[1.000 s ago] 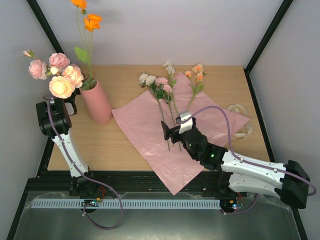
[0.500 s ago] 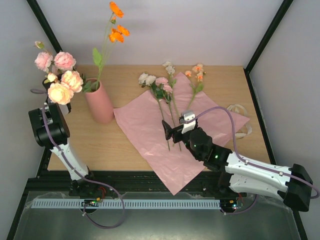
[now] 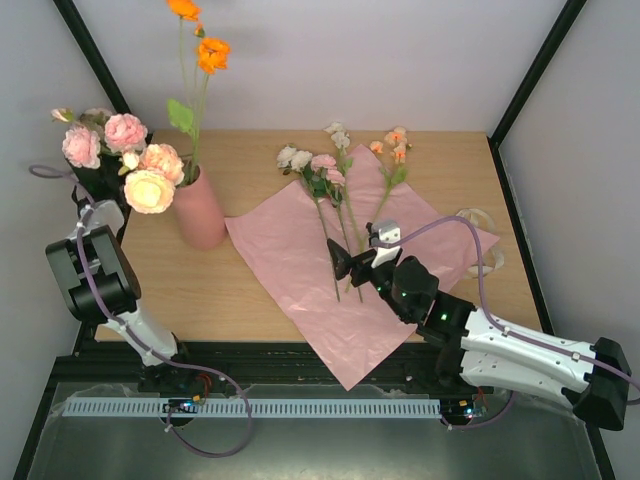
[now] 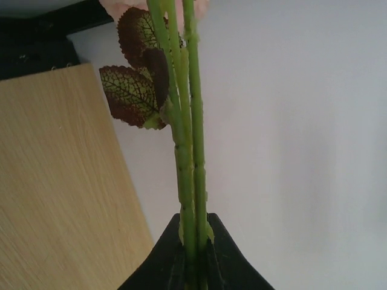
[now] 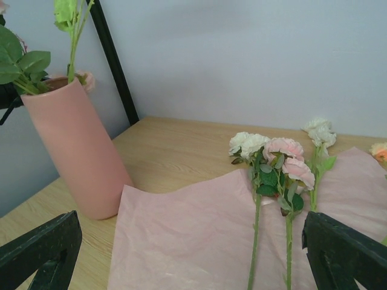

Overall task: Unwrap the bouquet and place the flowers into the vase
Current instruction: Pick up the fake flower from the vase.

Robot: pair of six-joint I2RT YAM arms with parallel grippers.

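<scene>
Flowers (image 3: 322, 165) are split into three groups. At the left edge of the tabletop (image 3: 250, 295), the left gripper (image 4: 195, 228) is clenched on a bunch of pink flowers, three green stems (image 4: 184, 151) pinched between its fingers. Just beside them, the vase (image 3: 198, 212) near the far-left corner holds two orange blooms (image 3: 212, 52) and roses with four large blooms. Four loose stems (image 3: 322, 215) lie across the far edge of one pink wrapping sheet (image 3: 290, 275). The right gripper (image 3: 358, 252) hovers over that sheet, released. One cream ribbon (image 3: 482, 258) lies by the right edge.
</scene>
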